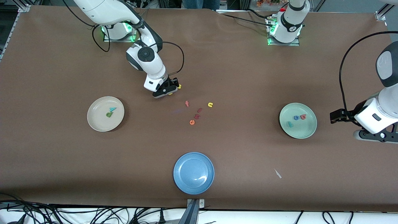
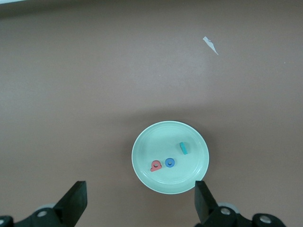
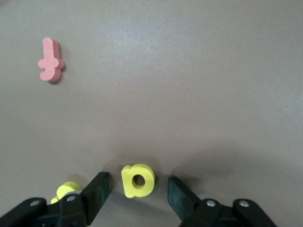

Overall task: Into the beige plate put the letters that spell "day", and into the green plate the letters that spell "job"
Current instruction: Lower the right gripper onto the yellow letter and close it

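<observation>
Yellow "a" [image 3: 138, 180] lies on your tabletop [image 1: 236, 68] between the spread fingers of your right tool [image 3: 138, 189], untouched, while your left tool [image 2: 139, 198] waits spread above the green plate [image 2: 142, 142].

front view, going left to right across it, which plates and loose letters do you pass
beige plate → blue plate → orange e → yellow n → green plate

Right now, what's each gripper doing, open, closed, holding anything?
Left gripper: open, empty, waiting above the green plate.
Right gripper: open, fingers either side of the yellow "a" on the table, not gripping it.
</observation>
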`<act>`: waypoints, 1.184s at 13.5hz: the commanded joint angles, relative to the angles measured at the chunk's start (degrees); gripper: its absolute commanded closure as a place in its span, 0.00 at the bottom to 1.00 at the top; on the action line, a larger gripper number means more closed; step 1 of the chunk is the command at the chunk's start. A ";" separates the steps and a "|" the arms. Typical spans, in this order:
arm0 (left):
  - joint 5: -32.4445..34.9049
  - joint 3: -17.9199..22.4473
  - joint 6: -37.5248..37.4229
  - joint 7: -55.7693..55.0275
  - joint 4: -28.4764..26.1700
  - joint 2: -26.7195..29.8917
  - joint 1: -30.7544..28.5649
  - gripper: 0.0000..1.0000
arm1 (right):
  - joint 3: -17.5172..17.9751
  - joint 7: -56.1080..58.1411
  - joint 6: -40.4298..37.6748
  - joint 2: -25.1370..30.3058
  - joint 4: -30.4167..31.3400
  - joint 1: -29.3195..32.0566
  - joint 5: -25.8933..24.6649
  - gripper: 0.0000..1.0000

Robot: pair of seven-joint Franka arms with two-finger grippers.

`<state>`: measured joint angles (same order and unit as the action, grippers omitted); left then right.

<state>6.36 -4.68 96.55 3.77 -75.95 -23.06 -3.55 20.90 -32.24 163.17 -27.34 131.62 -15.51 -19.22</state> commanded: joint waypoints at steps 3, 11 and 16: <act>0.94 0.02 -0.58 -0.60 -0.43 0.65 0.39 0.00 | -0.94 0.69 -2.59 1.68 -0.58 -0.66 -1.17 0.31; 0.94 0.02 -0.58 -0.60 -0.43 0.65 0.39 0.00 | -0.94 -0.28 -2.59 1.59 -0.31 -0.75 -1.09 0.34; 0.94 -0.06 -0.58 -0.60 -0.43 0.65 0.39 0.00 | -0.94 -1.41 -2.42 1.06 -0.31 -1.27 -1.00 0.38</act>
<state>6.36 -4.68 96.55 3.74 -75.97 -23.06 -3.51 20.52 -31.77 161.09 -26.52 130.93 -15.54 -19.31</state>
